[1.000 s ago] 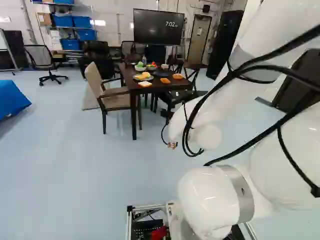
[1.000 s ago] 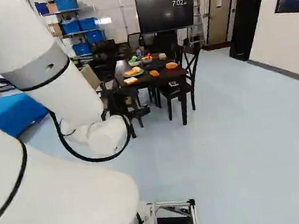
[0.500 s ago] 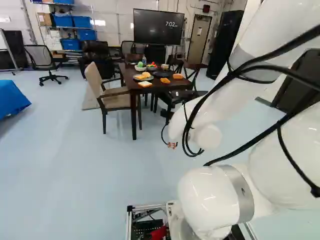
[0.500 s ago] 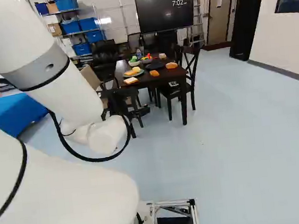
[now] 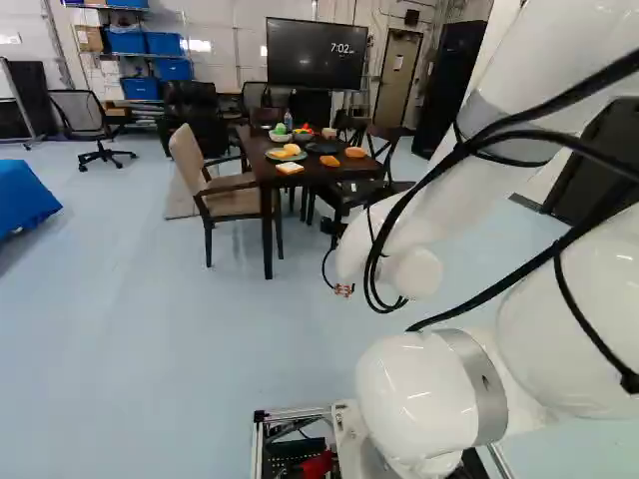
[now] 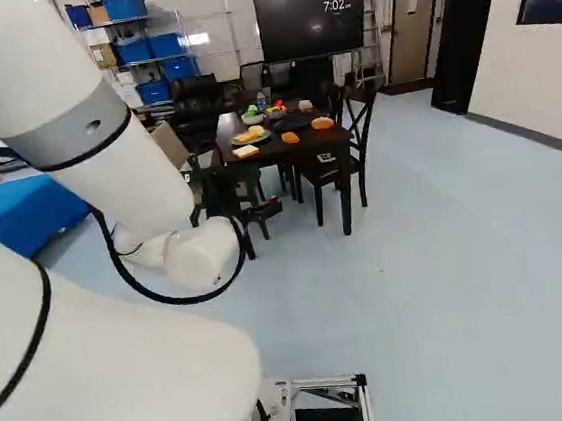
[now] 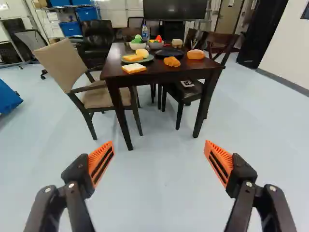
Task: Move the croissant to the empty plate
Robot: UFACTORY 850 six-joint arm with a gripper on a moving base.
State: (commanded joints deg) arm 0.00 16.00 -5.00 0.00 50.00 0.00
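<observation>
The bench (image 7: 112,66) stands well ahead of the spread, empty claw (image 7: 159,143), so the approach calls for driving nearer the probable croissant (image 7: 172,61) beside the black plate (image 7: 169,52).

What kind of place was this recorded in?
Probably a workshop or robotics lab: metal shelving holds blue storage bins, a large screen stands beyond a dining-style table set with food, and an office chair stands by the shelving.
</observation>
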